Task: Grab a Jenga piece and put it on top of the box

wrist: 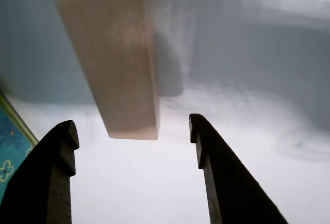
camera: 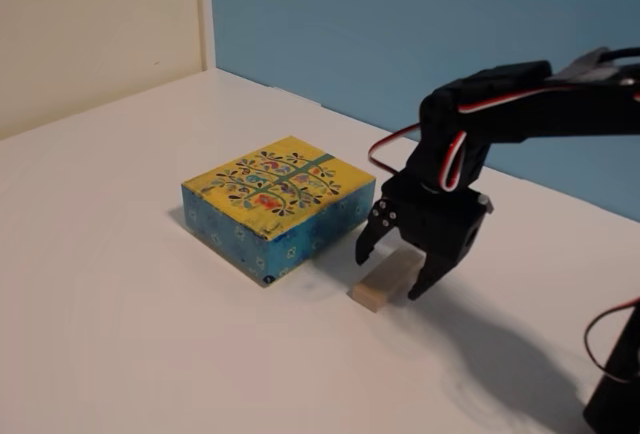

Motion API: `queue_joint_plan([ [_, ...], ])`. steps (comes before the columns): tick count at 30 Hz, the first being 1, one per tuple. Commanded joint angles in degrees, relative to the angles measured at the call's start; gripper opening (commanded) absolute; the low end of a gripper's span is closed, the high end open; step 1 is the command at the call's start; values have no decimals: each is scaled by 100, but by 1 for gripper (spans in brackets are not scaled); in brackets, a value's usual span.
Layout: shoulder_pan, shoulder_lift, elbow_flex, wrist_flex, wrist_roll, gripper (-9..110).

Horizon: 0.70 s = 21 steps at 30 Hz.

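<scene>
Fixed view first: the black arm reaches in from the right over the white table [camera: 120, 284], and its gripper [camera: 392, 274] hangs low with the 2 fingers spread wide, one tip on each side of the Jenga piece [camera: 385, 285]. The pale wooden block lies flat on the table, just beside the box [camera: 280, 207] on its right, not touching it. The left fingertip [camera: 364, 253] sits over the gap between box and block; the right one comes down close to the block's far side. Nothing is gripped here, the jaws stand apart with the block between them.

The box rests flat on the table, yellow floral top facing up and bare, blue patterned sides toward the camera. Behind it all, a blue wall [camera: 400, 24] meets a cream panel [camera: 90, 24] at the left.

Over to the wrist view: the 2 dark fingers [wrist: 49, 182] rise from the bottom edge, well apart. The Jenga piece [wrist: 116, 59] runs down from the top, blurred, its near end sitting in the gap about midway between the fingers, with clear table showing on both sides of it. A sliver of the box [wrist: 10, 152] peeks in at the left edge, teal with a small flower and a yellow rim. Whether the tips touch the table, I can't tell.
</scene>
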Motion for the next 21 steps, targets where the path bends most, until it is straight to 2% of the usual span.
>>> queue_joint_plan([
  [1, 105, -26, -176, -44, -18, 25],
  [21, 167, -185, -176, -114, 158, 25],
])
